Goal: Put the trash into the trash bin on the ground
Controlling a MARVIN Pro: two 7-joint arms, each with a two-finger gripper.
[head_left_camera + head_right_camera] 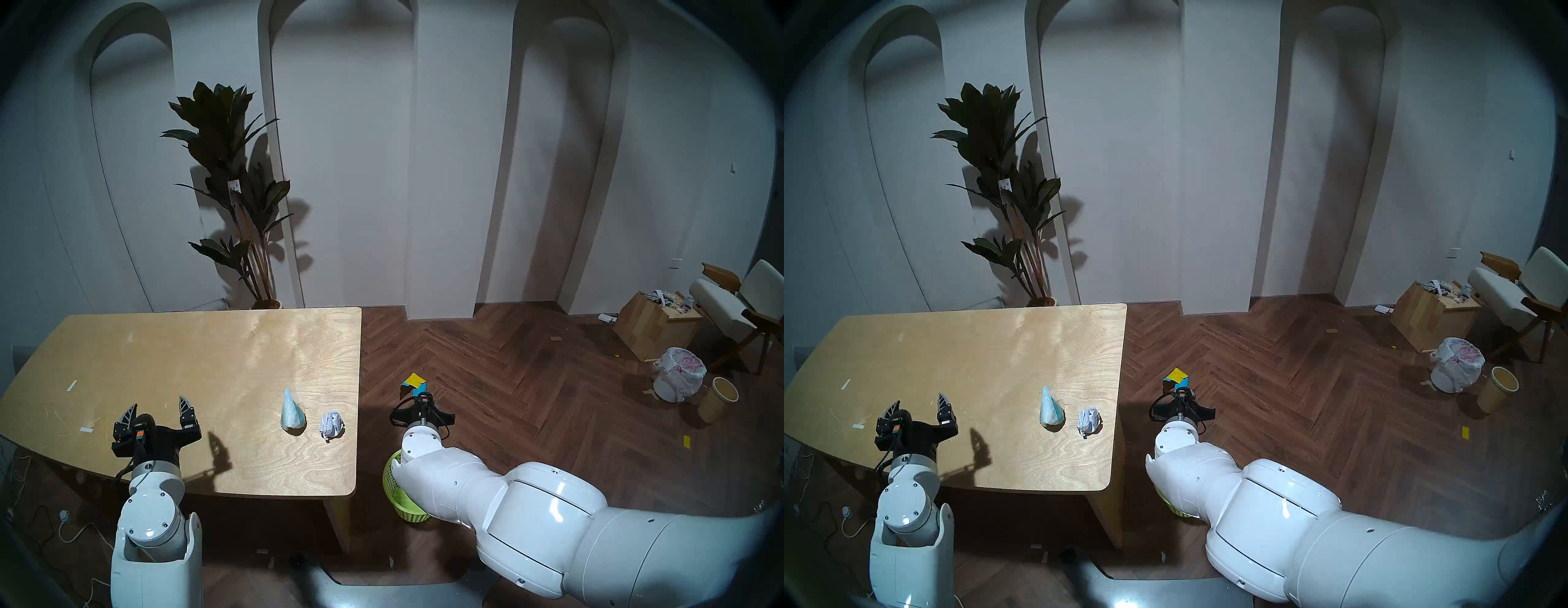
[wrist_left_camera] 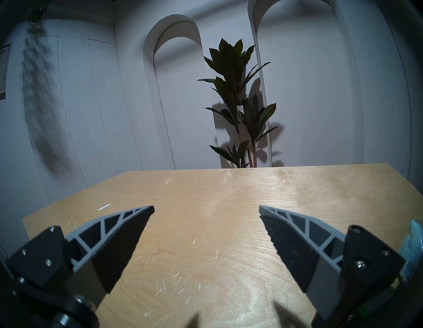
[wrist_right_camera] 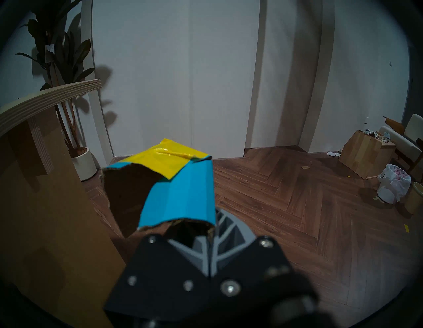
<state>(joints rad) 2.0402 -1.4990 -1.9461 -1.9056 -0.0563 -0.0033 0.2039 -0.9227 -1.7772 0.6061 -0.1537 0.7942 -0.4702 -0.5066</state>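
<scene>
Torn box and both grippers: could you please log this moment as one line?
right gripper: shut on torn box, off the table | left gripper: open, empty | cone wrapper, paper ball: on table | green bin: under right arm

**Dim room, hard shadows, heavy fisheye rim**

You are looking at a dim, bluish scene in all four views, each ringed by a dark vignette that bends the wall arches at the edges. Light falls from above and behind the robot: the plant point(image 1: 231, 187) throws a sharp shadow on the wall, and the left gripper point(image 1: 159, 411) casts a hard shadow on the table point(image 1: 178, 352). You get soft glare streaks on the tabletop and bright highlights on the white arm shells. In the right wrist view the cardboard box point(image 3: 169, 183) shows a glossy sheen on its yellow top, while the gripper base blurs out of focus below it.
</scene>
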